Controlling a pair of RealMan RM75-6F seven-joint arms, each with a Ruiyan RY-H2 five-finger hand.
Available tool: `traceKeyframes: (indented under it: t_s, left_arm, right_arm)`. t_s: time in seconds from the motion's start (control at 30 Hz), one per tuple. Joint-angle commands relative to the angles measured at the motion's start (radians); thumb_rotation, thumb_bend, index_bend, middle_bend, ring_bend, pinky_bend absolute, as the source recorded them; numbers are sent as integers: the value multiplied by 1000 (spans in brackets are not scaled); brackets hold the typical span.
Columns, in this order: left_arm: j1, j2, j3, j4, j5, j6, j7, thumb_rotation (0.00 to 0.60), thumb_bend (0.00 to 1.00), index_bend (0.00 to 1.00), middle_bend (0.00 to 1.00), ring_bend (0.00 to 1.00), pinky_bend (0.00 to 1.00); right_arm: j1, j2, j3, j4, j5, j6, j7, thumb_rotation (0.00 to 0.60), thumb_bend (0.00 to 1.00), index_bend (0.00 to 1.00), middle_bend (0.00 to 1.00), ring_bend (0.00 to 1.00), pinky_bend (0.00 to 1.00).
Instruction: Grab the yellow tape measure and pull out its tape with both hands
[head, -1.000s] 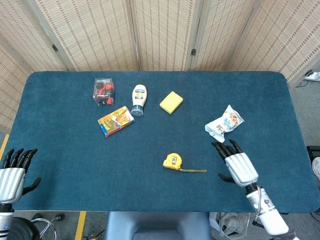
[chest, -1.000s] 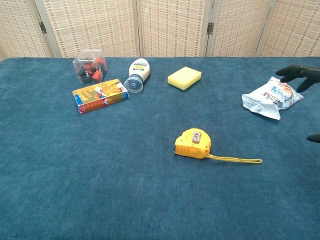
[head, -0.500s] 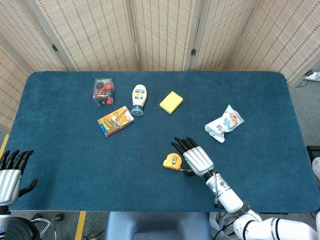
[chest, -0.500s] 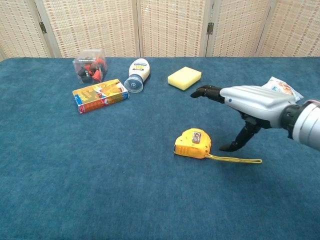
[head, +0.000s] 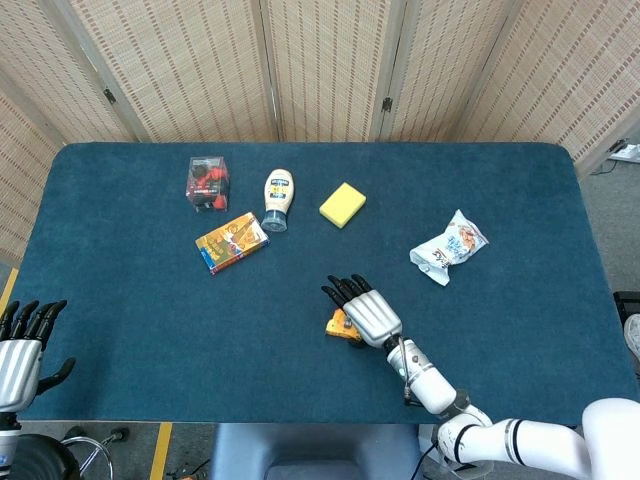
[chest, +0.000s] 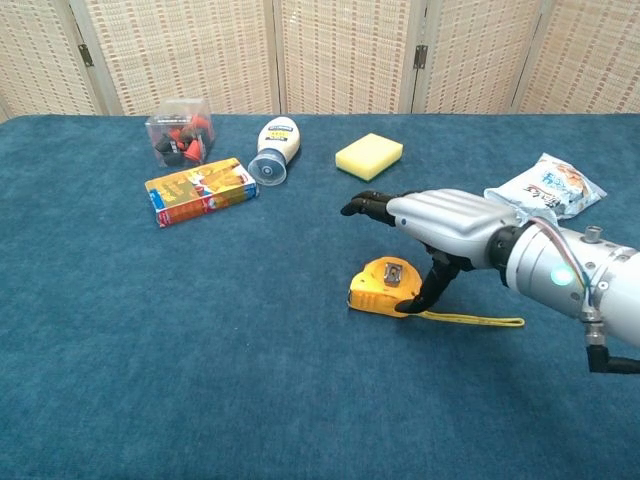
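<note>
Right hand (chest: 432, 222) hovers over the yellow tape measure (chest: 382, 287) near table (head: 120, 300) centre-front, fingers spread forward, thumb reaching down to the case's right end by the strap (chest: 470, 320). Nothing gripped yet, looks like a top-down approach so fingers can wrap the case. Left hand (head: 22, 345) sits at the table's left-front corner, well apart, fingers straight and apart, holding nothing; probably waiting to take the tape tip. In head view the right hand covers the strap and only part of the case. Can't tell if the thumb actually touches the case. Tape tip not visible, so unclear which side it comes out. Left hand absent from chest view, cut by the frame edge in head view
</note>
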Motion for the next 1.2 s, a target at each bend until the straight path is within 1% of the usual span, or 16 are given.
traceKeyframes:
  t_s: [0.03, 0.2, 0.33, 0.57, 0.63, 0.77, 0.83, 1.1, 1.2]
  left_arm:
    - [0, 1, 0, 0, 1, 0, -2, 600, 285, 148, 208, 126, 58]
    - [2, 2, -2, 1, -3, 1, -2, 600, 285, 149, 208, 127, 57]
    - [2, 2, -2, 1, -5, -1, 0, 600, 284, 149, 208, 127, 58]
    - [2, 2, -3, -1, -5, 0, 3, 600, 285, 149, 208, 127, 58]
    - [3, 3, -3, -2, -6, 0, 3, 600, 285, 149, 208, 126, 58]
    - [5, 3, -2, -2, -7, 1, 5, 600, 285, 149, 208, 127, 58]
    - [5, 3, -2, -3, -7, 1, 5, 600, 285, 149, 208, 126, 58]
    - [4, 6, -4, -8, -6, 3, 10, 600, 284, 149, 208, 127, 58]
    - [6, 7, -4, -9, -7, 4, 8, 600, 285, 149, 208, 126, 57]
  right_arm:
    - [22, -26, 2, 46, 17, -7, -7, 600, 216, 0, 0, 75, 64]
    - [42, -40, 8, 103, 36, -9, -10, 600, 216, 0, 0, 79, 64]
    - [57, -35, 10, 118, 54, -25, -8, 600, 216, 0, 6, 84, 64]
    - [82, -23, -8, 113, 61, -49, -18, 600, 216, 2, 106, 119, 64]
    - [88, -24, -12, 115, 66, -53, -22, 600, 216, 28, 133, 133, 63]
    - [95, -27, -19, 122, 78, -54, -30, 600, 216, 139, 188, 162, 72]
    - [100, -28, -23, 127, 79, -56, -30, 600, 216, 169, 204, 172, 82]
    - [123, -30, -30, 130, 60, -56, -23, 600, 215, 180, 209, 180, 83]
    - [130, -30, -34, 134, 57, -56, -31, 600, 215, 209, 230, 192, 83]
